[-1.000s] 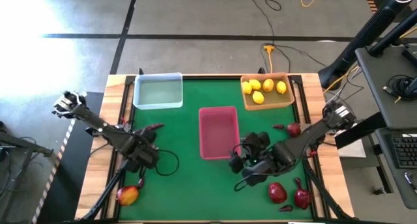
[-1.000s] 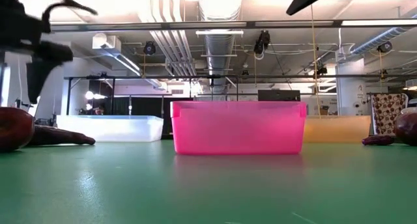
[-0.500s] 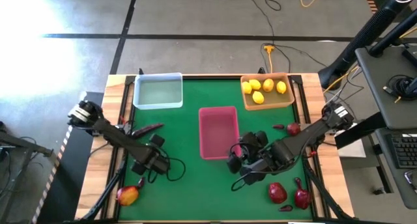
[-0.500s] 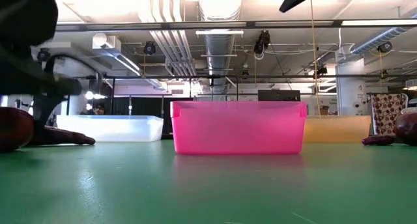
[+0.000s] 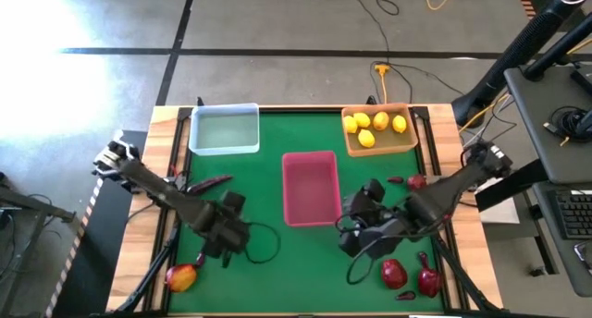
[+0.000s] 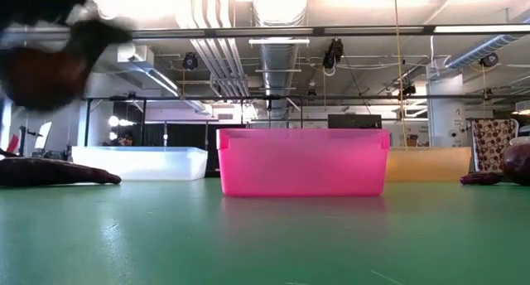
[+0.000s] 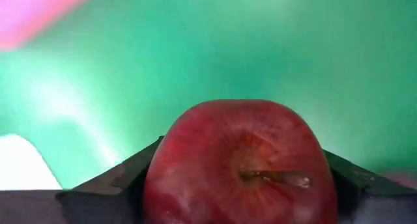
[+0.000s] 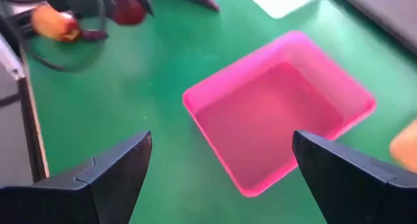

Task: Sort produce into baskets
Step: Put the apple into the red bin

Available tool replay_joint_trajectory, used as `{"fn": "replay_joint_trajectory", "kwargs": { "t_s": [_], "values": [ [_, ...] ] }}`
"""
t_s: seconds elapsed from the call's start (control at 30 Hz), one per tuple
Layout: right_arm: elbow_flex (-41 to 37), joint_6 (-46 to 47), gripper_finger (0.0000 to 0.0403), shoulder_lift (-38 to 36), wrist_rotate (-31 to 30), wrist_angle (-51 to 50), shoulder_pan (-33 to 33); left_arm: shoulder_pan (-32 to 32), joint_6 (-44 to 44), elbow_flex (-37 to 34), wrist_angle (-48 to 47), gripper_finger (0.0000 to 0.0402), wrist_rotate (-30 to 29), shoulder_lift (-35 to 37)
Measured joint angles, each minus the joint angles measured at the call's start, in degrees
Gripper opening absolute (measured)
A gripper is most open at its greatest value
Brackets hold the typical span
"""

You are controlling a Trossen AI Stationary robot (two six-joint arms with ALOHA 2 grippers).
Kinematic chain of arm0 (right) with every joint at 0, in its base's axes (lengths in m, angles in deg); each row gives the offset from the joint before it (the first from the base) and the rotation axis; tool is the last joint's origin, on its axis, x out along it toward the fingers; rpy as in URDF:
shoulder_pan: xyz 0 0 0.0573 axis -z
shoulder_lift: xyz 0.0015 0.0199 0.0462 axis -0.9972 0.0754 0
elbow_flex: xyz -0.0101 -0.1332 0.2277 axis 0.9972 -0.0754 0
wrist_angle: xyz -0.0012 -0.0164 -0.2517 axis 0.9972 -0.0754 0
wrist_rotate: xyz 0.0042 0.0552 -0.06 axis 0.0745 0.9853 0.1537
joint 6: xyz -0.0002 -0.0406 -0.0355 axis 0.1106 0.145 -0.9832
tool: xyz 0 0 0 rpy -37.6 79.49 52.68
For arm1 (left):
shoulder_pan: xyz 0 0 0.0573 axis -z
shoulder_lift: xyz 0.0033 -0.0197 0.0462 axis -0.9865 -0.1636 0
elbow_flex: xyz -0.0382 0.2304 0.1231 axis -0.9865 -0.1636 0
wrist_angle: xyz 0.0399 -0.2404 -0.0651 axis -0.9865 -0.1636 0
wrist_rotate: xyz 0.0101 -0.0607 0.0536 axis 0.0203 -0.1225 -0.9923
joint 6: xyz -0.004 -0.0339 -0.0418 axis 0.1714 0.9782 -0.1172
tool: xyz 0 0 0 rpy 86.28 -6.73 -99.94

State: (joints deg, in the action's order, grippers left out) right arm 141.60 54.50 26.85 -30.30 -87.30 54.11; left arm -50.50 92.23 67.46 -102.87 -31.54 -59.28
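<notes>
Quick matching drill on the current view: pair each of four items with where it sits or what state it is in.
Items:
1. lemons
2. red apple
3. pink tray
4. red-yellow fruit

States:
a. empty, mid-table
b. between the left gripper's fingers
c. in the tan-orange tray
d. loose on the mat near the left front corner

Pairs: 1-c, 2-b, 3-a, 4-d

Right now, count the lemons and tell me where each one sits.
5, all in the tan-orange tray at the table's far right corner: lemons at, and one nearer. None elsewhere, though the arms could hide one.
</notes>
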Motion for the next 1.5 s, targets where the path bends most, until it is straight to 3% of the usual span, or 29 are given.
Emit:
{"fn": "replay_joint_trajectory", "kwargs": {
  "t_s": [0.13,0.27,0.5,0.63,0.8,1.0,1.1,1.2,1.3,1.5],
  "values": [
    [-0.01,-9.36,0.0363,-2.24,0.6,-0.35,0.15,-8.71,4.06,9.47,7.53,0.0261,-1.08,-1.51],
    [-0.3,-12.81,0.0363,-4.51,4.95,-0.29,-0.48,-17.49,9.65,14.52,21.37,0.0261,-3.29,-3.71],
    [-6.09,-5.25,0.0363,-4.57,3.46,0.49,-11.19,-21.3,14.17,9.77,52.46,0.0261,-3.62,-8.78],
    [-9.95,3.53,0.0363,-4.52,-1.44,0.53,-14.85,-21.74,17.96,6.47,60.12,0.0261,-6.9,-13.1],
    [-11.25,8.48,0.0363,-4.48,-3.57,0.68,-15.13,-23.27,22.37,5.27,62.77,0.0265,-9.84,-18.01],
    [-13.47,8.05,0.0363,-4.19,-6.71,1.05,-8.22,-23.73,22.21,2.55,71.43,0.0269,-12.75,-23.48],
    [-16.59,3.59,0.0363,-4.17,-6.78,4.48,-3.39,-23.64,19.96,0.85,76.36,0.0276,-12.75,-25.84],
    [-20.41,-3.42,0.035,-4.19,-0.07,10.55,1.98,-23.6,19.29,-0.8,80.4,0.0278,-12.67,-27.31],
    [-23.71,-6.49,0.031,-4.17,10.56,13.64,7.36,-24.04,19.34,-1.84,81.5,0.0277,-12.67,-28.09],
    [-27.36,-10.99,0.0196,-4.24,15.78,17.34,13.06,-25.18,15.89,-2.6,81.55,0.029,-13.11,-28.16]
  ]
}}
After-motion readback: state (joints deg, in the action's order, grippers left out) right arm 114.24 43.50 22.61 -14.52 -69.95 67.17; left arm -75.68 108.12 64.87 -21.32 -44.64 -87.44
